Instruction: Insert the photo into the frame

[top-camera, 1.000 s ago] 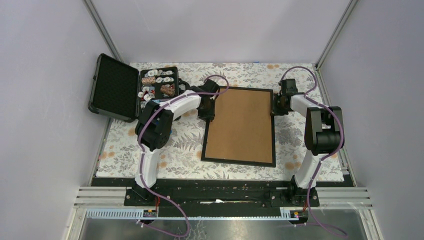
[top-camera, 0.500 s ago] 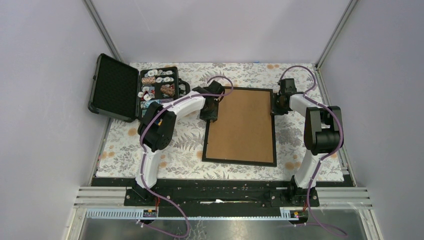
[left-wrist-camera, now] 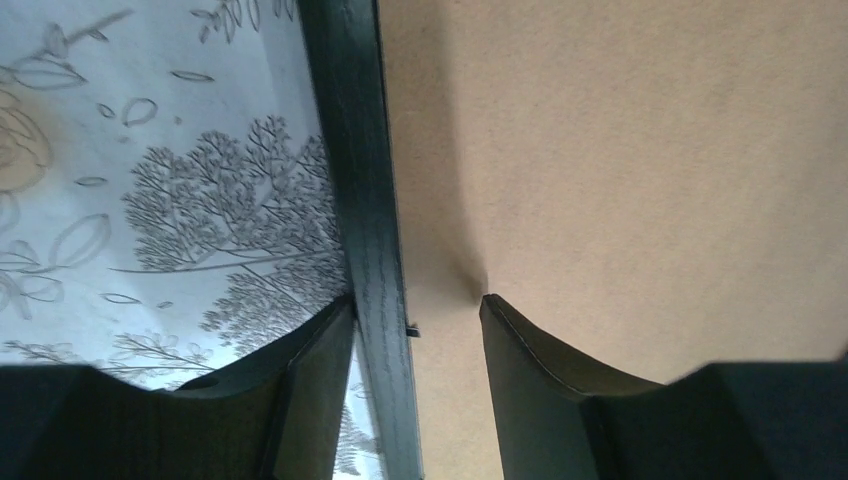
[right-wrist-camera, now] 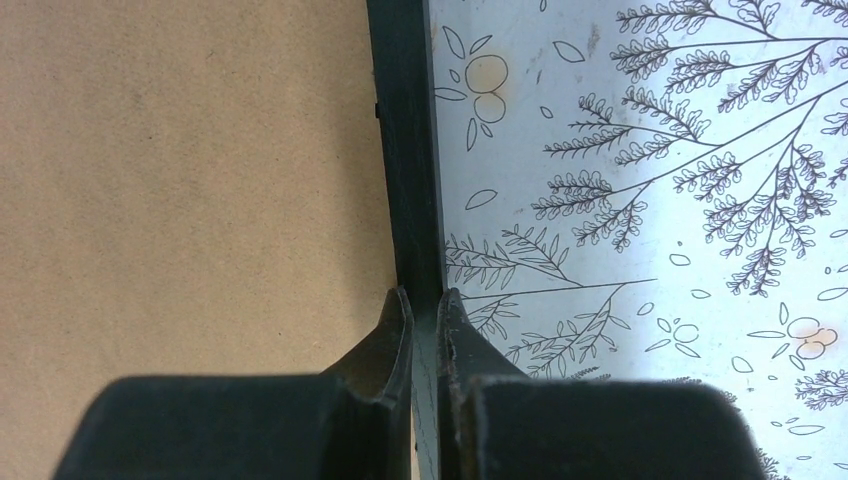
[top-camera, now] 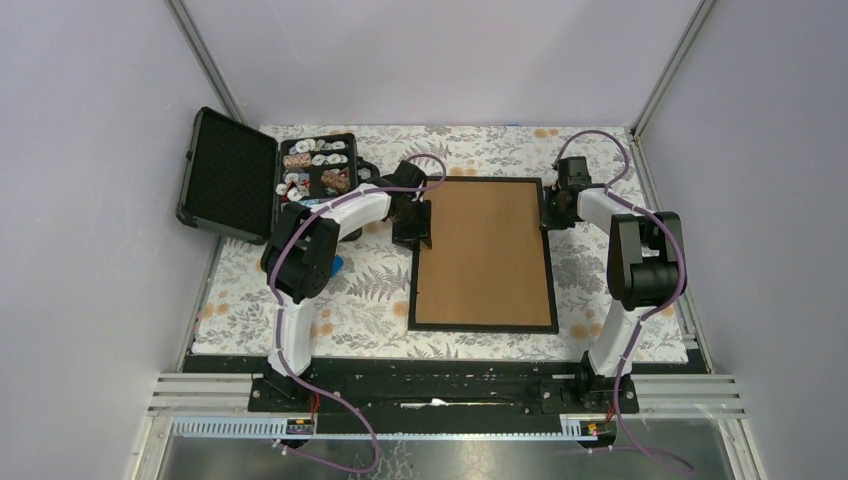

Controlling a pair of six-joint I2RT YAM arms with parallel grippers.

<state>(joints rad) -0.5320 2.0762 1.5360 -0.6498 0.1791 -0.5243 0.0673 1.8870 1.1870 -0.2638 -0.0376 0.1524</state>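
Observation:
The frame (top-camera: 483,255) lies face down on the table, its brown back board up inside thin black moulding. The photo is hidden. My left gripper (top-camera: 415,226) stands open over the far part of the left moulding (left-wrist-camera: 355,150). In the left wrist view the left gripper (left-wrist-camera: 417,300) straddles that moulding, one finger (left-wrist-camera: 320,350) at its outer side and the other (left-wrist-camera: 520,350) apart over the board. My right gripper (top-camera: 548,212) is shut on the right moulding (right-wrist-camera: 405,150). In the right wrist view the right gripper (right-wrist-camera: 424,293) pinches the thin black strip from both sides.
An open black case (top-camera: 228,175) with a foam-lined lid stands at the back left, its tray (top-camera: 318,168) holding several small items. A floral cloth (top-camera: 340,300) covers the table. Grey walls close in on both sides.
My left gripper's jaws have widened and let go of the left moulding. The frame has swung a little, its near end moving right, and lies straighter. The right gripper keeps its grip.

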